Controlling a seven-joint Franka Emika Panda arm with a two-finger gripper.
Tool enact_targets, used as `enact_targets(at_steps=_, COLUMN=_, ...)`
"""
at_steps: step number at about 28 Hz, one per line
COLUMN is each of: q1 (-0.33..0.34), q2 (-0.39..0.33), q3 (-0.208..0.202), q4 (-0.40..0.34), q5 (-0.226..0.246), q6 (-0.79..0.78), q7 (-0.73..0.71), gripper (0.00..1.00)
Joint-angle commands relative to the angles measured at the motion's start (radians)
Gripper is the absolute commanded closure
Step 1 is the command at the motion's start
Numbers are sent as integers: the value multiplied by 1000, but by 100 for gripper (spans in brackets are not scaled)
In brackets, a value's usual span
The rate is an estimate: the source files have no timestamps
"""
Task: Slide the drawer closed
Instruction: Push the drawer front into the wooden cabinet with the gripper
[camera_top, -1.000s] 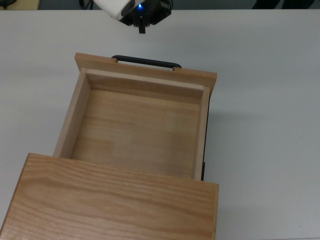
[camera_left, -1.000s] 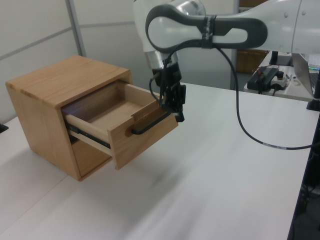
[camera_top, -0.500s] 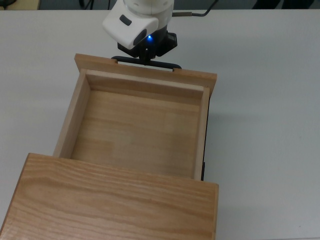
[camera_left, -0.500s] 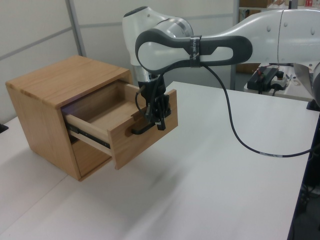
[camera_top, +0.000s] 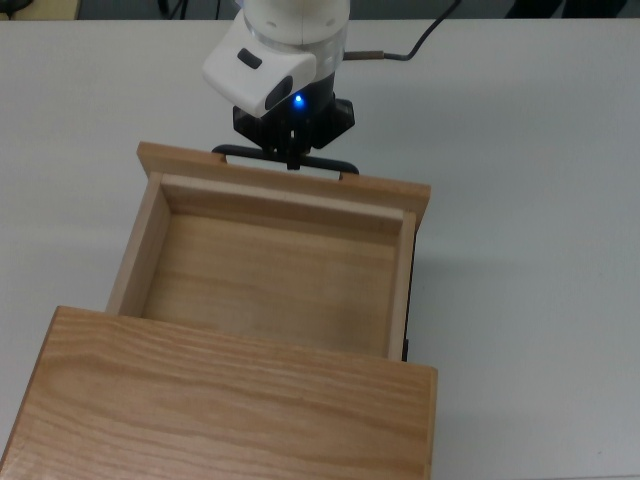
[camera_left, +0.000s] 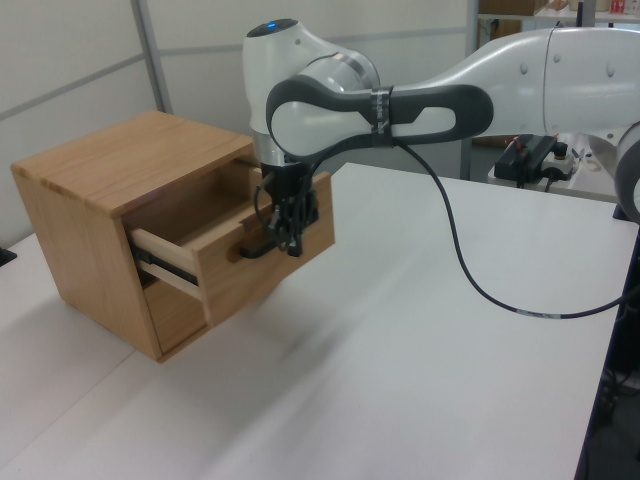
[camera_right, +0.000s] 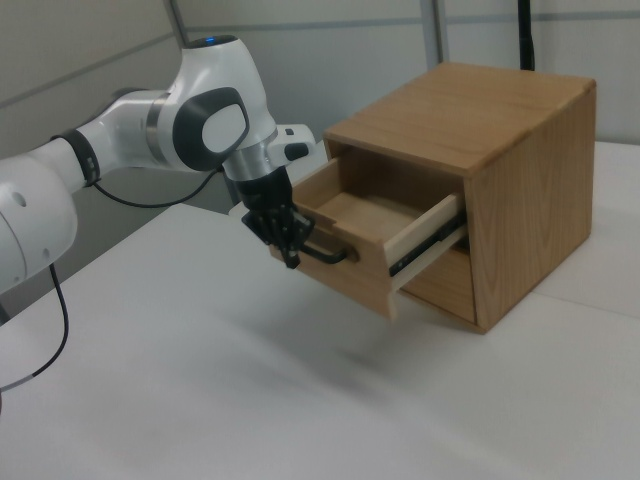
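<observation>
Drawer sits partly pulled out of the cabinet, its empty tray exposed and its front panel facing away from the carcass toward the arm. The black bar handle runs along the outer face of that panel. Gripper is right at the handle, near its middle, fingers pointing down over the bar; they are not clamped on it but merely pressed against panel and bar. Placement reads as deliberate: contact near the panel's centre lets a push run straight along the slides, so the tray should not skew and bind. Judged stage: closing push under way or about to bite, with a good part of the travel still left. Top view gives the tray's empty floor, the side walls and how much of the drawer is still out from under the cabinet top, but it hides the slides. Left view shows the black runner under the side wall and the drawer hanging clear of the white table, the arm arching in from the left view's right. Right view shows the lower cabinet front beneath the drawer and the opposite runner, and the wrist angled down onto the handle.
</observation>
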Motion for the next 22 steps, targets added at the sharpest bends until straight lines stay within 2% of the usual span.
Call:
enact_targets(at_steps=1, q1=7, q2=36, q3=-11, q4=-6, q5=-26, q6=186, q7=14, gripper=100)
enact_targets(at_steps=11, q1=0, q2=128, q3=-28, q4=-6, q5=-85, q6=572, q7=12, gripper=100)
enact_targets(at_steps=18, q1=0, q2=168, q3=-58, q4=-10, q5=-94, q6=798, q7=11, gripper=100)
enact_targets(at_steps=22, q1=-1, q2=187, q3=-62, q4=-13, q5=-102, q6=907, q7=4, gripper=100)
